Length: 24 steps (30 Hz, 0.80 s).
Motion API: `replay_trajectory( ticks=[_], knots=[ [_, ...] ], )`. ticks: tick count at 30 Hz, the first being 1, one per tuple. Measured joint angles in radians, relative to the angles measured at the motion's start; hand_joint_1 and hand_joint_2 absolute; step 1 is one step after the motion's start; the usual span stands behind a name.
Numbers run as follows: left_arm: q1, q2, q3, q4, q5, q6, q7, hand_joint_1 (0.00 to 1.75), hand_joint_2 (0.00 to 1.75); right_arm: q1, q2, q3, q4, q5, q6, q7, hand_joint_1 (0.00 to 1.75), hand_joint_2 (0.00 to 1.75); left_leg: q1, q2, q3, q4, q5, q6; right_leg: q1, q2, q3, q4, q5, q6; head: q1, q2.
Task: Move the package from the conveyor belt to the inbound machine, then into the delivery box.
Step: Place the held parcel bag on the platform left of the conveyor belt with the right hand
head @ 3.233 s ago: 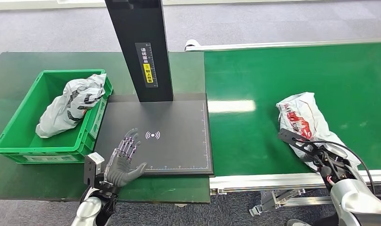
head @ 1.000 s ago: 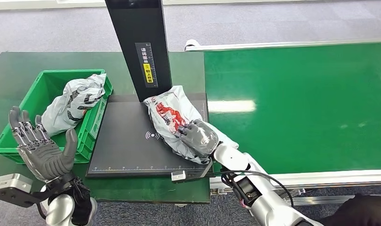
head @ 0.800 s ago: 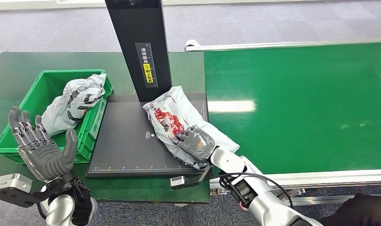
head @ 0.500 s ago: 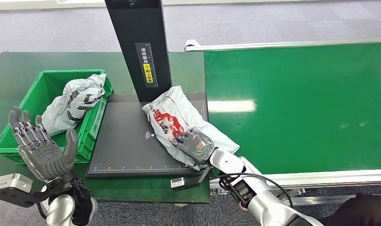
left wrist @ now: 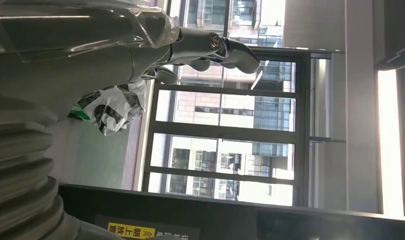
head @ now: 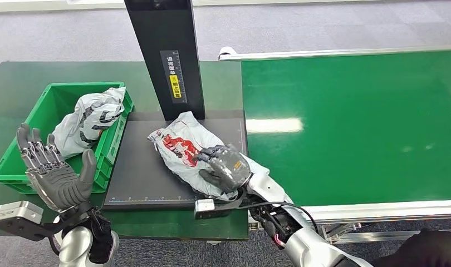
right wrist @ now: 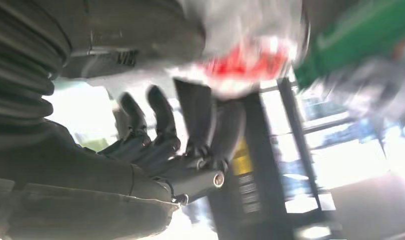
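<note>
The package, a white-grey bag with red print, lies on the black plate of the inbound machine, just in front of its black column. My right hand rests on the package's near right end with its fingers still bent and its thumb apart. In the right wrist view the right hand's fingers are bent beside the blurred package. My left hand is raised, palm open, in front of the green delivery box. The left hand holds nothing.
Another white-grey bag with black print lies inside the green box, also in the left wrist view. The green conveyor belt runs to the right of the machine, with its metal edge along the front.
The package has slid left across the plate, away from the belt, and my right hand's fingers have begun to uncurl over it. The left hand has shifted slightly.
</note>
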<state>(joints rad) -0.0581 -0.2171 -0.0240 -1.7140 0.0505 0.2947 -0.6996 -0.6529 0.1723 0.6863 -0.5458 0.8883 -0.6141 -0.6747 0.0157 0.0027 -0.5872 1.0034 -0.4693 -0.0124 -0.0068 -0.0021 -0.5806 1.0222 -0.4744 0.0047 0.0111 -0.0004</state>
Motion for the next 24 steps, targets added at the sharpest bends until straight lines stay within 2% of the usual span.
replay_trajectory(
  ticks=[3, 12, 20, 24],
  knots=[
    [0.002, 0.0, 0.0, 0.003, 0.007, -0.011, 0.0, 0.0, 1.75, 0.01, -0.016, -0.045, -0.066, -0.157, 0.078, -0.013, 0.0, 1.75, 0.0, 0.0, 0.0, 0.0, 0.0, 0.0, 0.0, 0.0, 0.0, 0.0, 0.0, 0.0, 0.0, 0.0],
    [0.004, -0.002, 0.001, 0.035, 0.01, -0.077, 0.0, 0.0, 1.75, 0.08, -0.087, -0.107, -0.272, -0.52, 0.236, -0.017, 0.0, 1.75, 0.0, 0.0, 0.0, 0.0, 0.0, 0.0, 0.0, 0.0, 0.0, 0.0, 0.0, 0.0, 0.0, 0.0],
    [0.003, 0.007, -0.02, 0.084, -0.01, -0.088, 0.0, 0.0, 1.75, 0.093, -0.127, -0.183, -0.343, -0.69, 0.454, -0.017, 0.0, 1.75, 0.0, 0.0, 0.0, 0.0, 0.0, 0.0, 0.0, 0.0, 0.0, 0.0, 0.0, 0.0, 0.0, 0.0],
    [0.0, 0.015, -0.035, 0.106, -0.013, -0.09, 0.0, 0.0, 1.75, 0.096, -0.137, -0.211, -0.359, -0.737, 0.519, -0.016, 0.0, 1.75, 0.0, 0.0, 0.0, 0.0, 0.0, 0.0, 0.0, 0.0, 0.0, 0.0, 0.0, 0.0, 0.0, 0.0]
  ],
)
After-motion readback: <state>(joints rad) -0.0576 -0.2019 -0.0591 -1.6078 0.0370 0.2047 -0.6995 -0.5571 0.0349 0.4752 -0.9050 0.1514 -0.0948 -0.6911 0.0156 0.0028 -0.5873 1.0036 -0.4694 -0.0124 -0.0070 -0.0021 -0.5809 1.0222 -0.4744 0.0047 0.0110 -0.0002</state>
